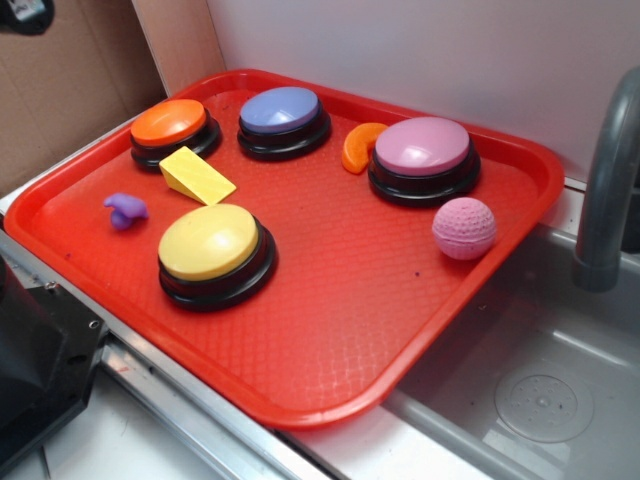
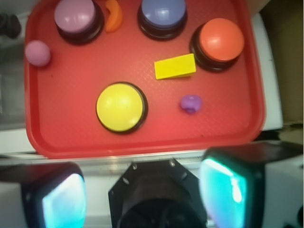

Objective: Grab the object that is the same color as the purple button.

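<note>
Object [image 1: 125, 209] [image 2: 191, 103]: small, lumpy, bluish-purple plastic.

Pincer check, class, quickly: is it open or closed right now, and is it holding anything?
Pincer: open and empty, fingers wide apart, back at the near edge of the tray. The purple toy lies untouched on the tray.

Wrist view is soft all over, and the red tray [image 2: 142, 137] is our landmark: its far rim runs off the top edge, clipping the pink-mauve button [image 2: 76, 16] and purple button [image 2: 161, 14] there. Below the tray, the end effector [image 2: 142, 194] is cut by the bottom edge, fingers [image 2: 223, 190] glowing, blurred. Exterior view: right of the tray, the grey faucet [image 1: 610, 170] leaves frame; the end effector just shows in the top left corner.
</note>
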Tool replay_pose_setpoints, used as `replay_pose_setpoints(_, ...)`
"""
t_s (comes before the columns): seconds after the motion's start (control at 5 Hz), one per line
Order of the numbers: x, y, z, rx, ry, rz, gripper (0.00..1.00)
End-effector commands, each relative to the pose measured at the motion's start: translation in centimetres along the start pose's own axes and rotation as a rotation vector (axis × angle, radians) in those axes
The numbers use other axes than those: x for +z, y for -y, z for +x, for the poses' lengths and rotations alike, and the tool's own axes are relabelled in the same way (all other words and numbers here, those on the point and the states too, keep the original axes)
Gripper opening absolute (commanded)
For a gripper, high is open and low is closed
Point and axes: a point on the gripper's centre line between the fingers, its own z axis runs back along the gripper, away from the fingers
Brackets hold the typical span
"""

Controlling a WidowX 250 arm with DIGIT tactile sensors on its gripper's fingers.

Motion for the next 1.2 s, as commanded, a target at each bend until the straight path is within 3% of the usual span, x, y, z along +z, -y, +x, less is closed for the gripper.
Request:
replay_pose_setpoints(0.0,-4.2,-4.1,1.5,0.194,0.001,-0.004,1.0)
replay_pose_setpoints(0.2,-6.1,-5.3,1.5,0.302,0.063,0.041,1.0)
replay_pose_setpoints(0.6,-10.4,-7.6,1.7,0.5,0.118,0.107,1.0)
replay_pose_setpoints(0.8,-12.1,-8.3,2.3,0.601,0.158,0.121,1.0)
replay_pose_setpoints(1.0,-13.6,-8.9,2.8,0.622,0.148,0.119,1.0)
